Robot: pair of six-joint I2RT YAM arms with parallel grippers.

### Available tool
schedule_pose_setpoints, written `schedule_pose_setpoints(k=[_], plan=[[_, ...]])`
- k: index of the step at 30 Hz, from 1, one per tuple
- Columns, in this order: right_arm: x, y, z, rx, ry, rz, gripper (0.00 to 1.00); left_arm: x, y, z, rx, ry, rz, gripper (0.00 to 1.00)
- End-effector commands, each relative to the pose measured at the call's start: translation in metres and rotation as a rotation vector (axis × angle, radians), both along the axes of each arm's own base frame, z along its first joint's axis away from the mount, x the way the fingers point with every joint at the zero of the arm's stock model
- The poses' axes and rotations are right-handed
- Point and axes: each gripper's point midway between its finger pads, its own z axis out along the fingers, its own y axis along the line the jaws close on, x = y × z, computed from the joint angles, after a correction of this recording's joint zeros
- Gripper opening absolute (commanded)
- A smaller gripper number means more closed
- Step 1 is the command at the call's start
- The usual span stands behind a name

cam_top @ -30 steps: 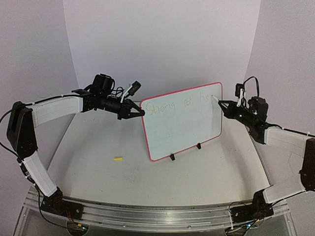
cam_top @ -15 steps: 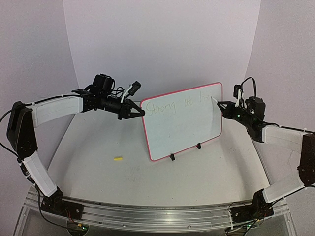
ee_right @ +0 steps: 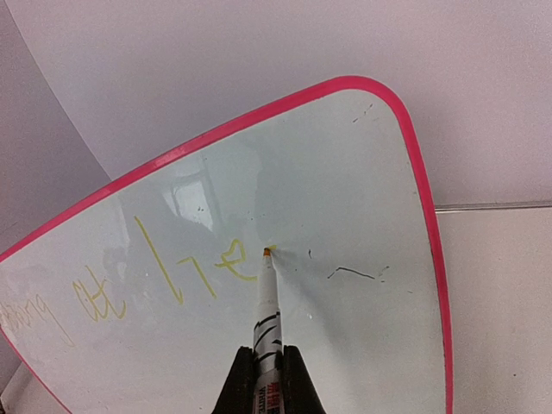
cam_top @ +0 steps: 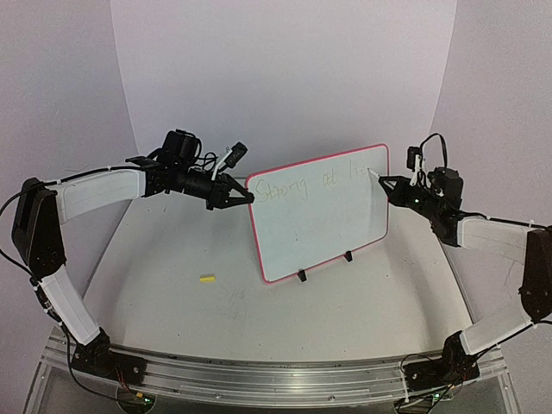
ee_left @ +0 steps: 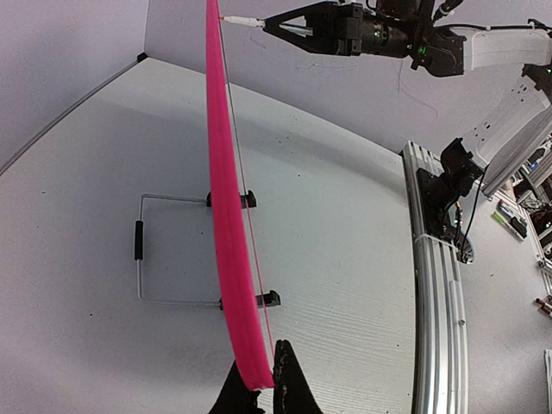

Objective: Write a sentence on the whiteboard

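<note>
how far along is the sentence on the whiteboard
Done: "Strong at" on the whiteboard. In hand: right jaws hold the marker, tip on the board after "he"; left jaws pinch the rim. Left: the word's end; the lower half is blank.

Our whiteboard [cam_top: 319,233] is plain white with a hot pink-red rim and little black feet [cam_top: 303,276]. The sentence [cam_top: 310,186] on it comes out a faint yellow-green. We've got a marker [ee_right: 267,323] that's white with black zebra-ish stripes and an orange-yellow tip. The left arm [cam_top: 95,194] and right arm [cam_top: 500,241] are white shells with black joints. The table [cam_top: 216,319] is pale grey, with a tiny yellow bit [cam_top: 206,279].
</note>
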Motion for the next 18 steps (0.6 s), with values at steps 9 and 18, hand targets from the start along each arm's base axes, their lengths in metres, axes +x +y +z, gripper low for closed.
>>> schedule_pose_setpoints(k=[9, 18], plan=[[-0.003, 0.005, 0.005, -0.011, -0.035, 0.036, 0.00, -0.011, -0.006, -0.012, 0.044, -0.016, -0.039, 0.00], [-0.006, -0.001, -0.015, -0.023, 0.011, 0.001, 0.00, -0.011, -0.006, -0.012, 0.044, -0.016, -0.039, 0.00]])
